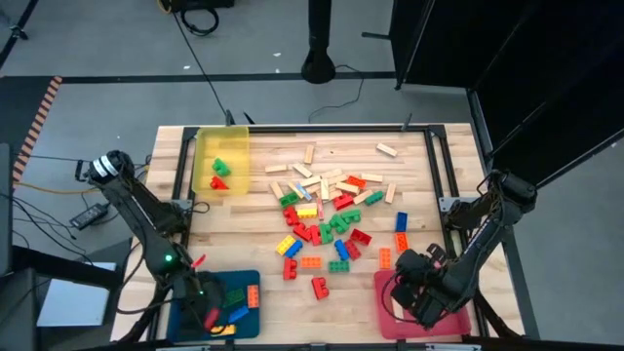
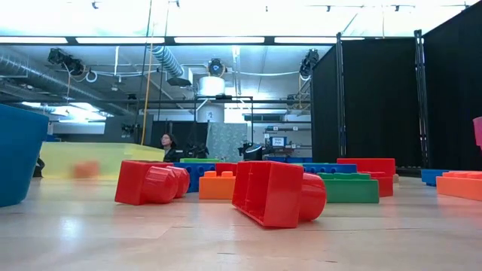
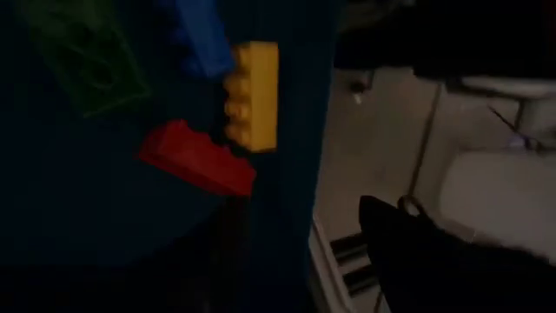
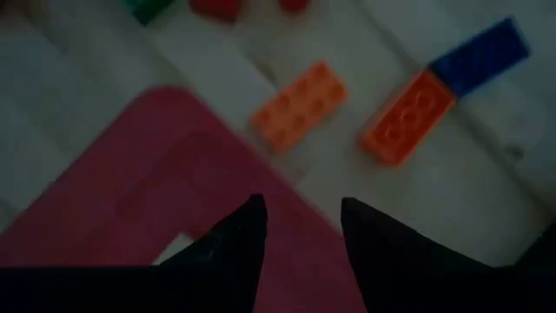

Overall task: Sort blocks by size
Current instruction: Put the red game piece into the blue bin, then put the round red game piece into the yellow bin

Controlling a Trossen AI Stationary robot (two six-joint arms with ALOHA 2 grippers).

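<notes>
The blocks [image 1: 327, 214] lie loose in a heap on the wooden table's middle: studded bricks in several colours and pale wooden bars. My left gripper [image 1: 209, 318] hangs open over the blue tray [image 1: 246, 281] at the near left; its wrist view shows red [image 3: 195, 158], yellow [image 3: 252, 96], blue and green bricks lying in the tray. My right gripper [image 4: 301, 209] stands open above the far edge of the pink tray [image 4: 165, 191] at the near right, nothing between its fingers. Two orange bricks [image 4: 298, 104] and a blue one [image 4: 478, 54] lie just beyond that tray.
A yellow tray [image 1: 222, 161] at the far left holds a green and a red brick. A black frame [image 1: 429, 166] runs around the table top. The low view shows red bricks [image 2: 279, 192] up close, and a person far off in the room behind the table.
</notes>
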